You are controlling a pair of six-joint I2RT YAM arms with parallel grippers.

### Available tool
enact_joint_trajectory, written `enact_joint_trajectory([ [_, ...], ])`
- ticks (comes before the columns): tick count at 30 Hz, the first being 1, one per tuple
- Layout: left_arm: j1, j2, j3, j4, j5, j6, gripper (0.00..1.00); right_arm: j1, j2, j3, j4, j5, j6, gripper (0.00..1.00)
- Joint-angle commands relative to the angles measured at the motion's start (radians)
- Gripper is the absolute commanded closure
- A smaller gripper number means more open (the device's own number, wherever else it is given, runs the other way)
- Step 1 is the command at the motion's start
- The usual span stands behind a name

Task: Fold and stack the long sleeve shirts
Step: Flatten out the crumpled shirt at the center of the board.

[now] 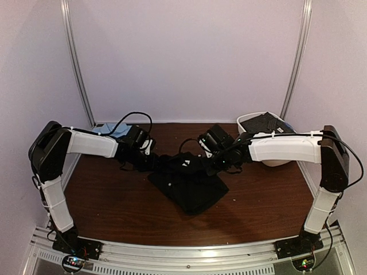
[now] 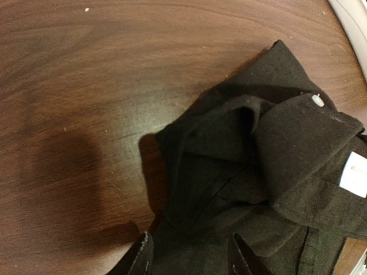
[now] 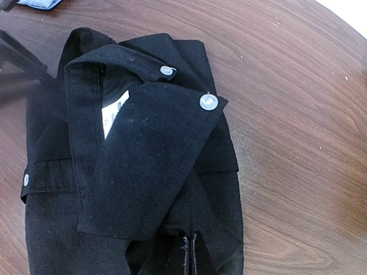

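Observation:
The black long sleeve shirt (image 1: 192, 189) lies folded in a compact bundle at the middle of the table, collar and pale buttons toward the back. In the left wrist view its collar end (image 2: 246, 172) fills the lower right. My left gripper (image 2: 192, 258) straddles a bunch of that cloth, its fingers still apart. Seen from above, the left gripper (image 1: 150, 161) is at the bundle's back left corner. My right gripper (image 3: 190, 252) is shut, pinching a tented fold of the black shirt (image 3: 143, 172) near its right edge; it sits at the back right corner (image 1: 213, 166).
A light blue shirt (image 1: 117, 130) lies at the back left, its edge showing in the right wrist view (image 3: 37, 3). A white tub (image 1: 252, 117) holding dark cloth stands at the back right, behind the right arm. Bare wood lies in front of the bundle.

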Motion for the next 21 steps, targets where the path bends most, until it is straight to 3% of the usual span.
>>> enact_joint_trajectory([
  [1, 0.007, 0.051, 0.030, 0.049, 0.010, -0.012, 0.55, -0.002, -0.016, 0.008, 0.015, 0.023, 0.011, 1.00],
  [6, 0.007, 0.104, 0.076, 0.060, 0.023, -0.019, 0.62, -0.001, -0.044, 0.001, 0.014, -0.012, 0.006, 0.96],
  [12, 0.007, 0.127, 0.107, 0.078, 0.051, -0.029, 0.79, 0.006, -0.106, -0.047, 0.030, -0.074, 0.014, 0.45],
  [14, 0.007, 0.127, 0.116, 0.079, 0.053, -0.026, 0.86, 0.014, -0.124, -0.065, 0.032, -0.081, 0.021, 0.33],
  [18, 0.007, 0.110, 0.124, 0.075, 0.050, -0.023, 0.99, 0.038, -0.128, -0.092, 0.033, -0.105, 0.039, 0.23],
  [21, 0.007, 0.088, 0.126, 0.068, 0.042, -0.019, 1.00, 0.068, -0.119, -0.105, 0.035, -0.120, 0.053, 0.20],
])
